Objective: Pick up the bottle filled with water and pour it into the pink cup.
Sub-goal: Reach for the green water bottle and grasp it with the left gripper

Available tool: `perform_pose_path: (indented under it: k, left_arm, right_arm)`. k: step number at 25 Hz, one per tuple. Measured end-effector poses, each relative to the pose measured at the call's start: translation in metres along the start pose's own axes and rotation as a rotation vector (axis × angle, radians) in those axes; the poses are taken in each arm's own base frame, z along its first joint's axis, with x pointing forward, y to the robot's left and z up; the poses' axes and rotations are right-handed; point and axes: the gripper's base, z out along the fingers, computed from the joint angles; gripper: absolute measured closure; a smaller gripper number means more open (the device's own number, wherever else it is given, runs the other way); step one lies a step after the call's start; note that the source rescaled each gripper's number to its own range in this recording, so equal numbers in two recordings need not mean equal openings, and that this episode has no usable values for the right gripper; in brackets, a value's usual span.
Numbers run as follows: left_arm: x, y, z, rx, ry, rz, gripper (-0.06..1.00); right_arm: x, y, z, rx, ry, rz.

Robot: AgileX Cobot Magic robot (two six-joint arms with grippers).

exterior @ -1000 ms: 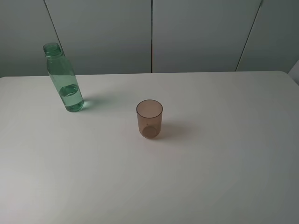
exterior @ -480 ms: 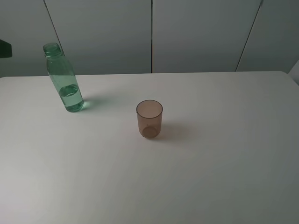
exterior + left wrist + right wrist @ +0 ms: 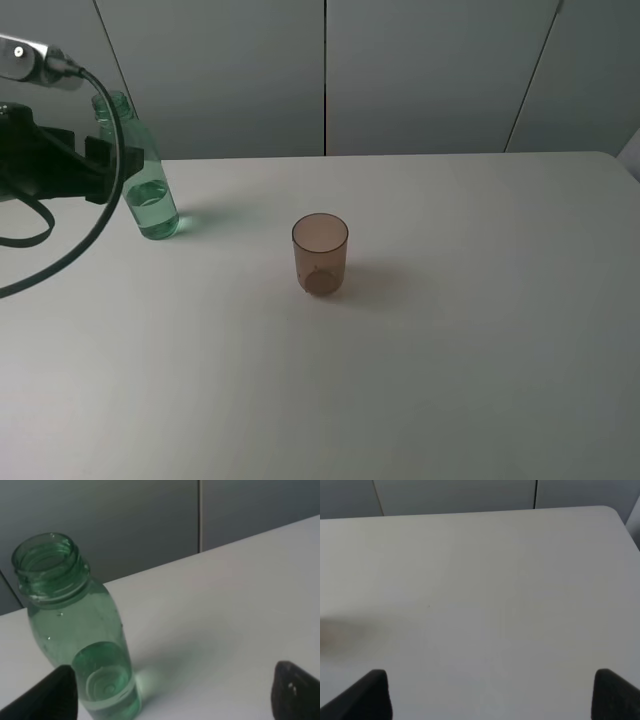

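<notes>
The green bottle stands upright at the far left of the white table, uncapped, with water in its lower part. The left wrist view shows it close up, just inside one fingertip. My left gripper is open and empty, level with the bottle's middle on its left side and partly covering it; its fingertips stand wide apart. The pink cup stands upright near the table's middle, well to the right of the bottle. My right gripper is open and empty above bare table, outside the exterior view.
A black cable loops down from the left arm over the table's left side. Grey wall panels run behind the table's far edge. The table's rounded far right corner shows in the right wrist view.
My left arm has come into the exterior view from the left edge and now reaches the bottle. The bottle and the cup have not moved.
</notes>
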Motion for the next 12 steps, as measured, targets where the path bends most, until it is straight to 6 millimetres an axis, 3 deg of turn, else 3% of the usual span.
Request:
perform_pose_path:
  k: [12]
  left_arm:
    - [0.052,0.011,0.032,-0.166,0.019,-0.04,-0.06]
  right_arm:
    - [0.0,0.0,0.0,0.0,0.0,0.0]
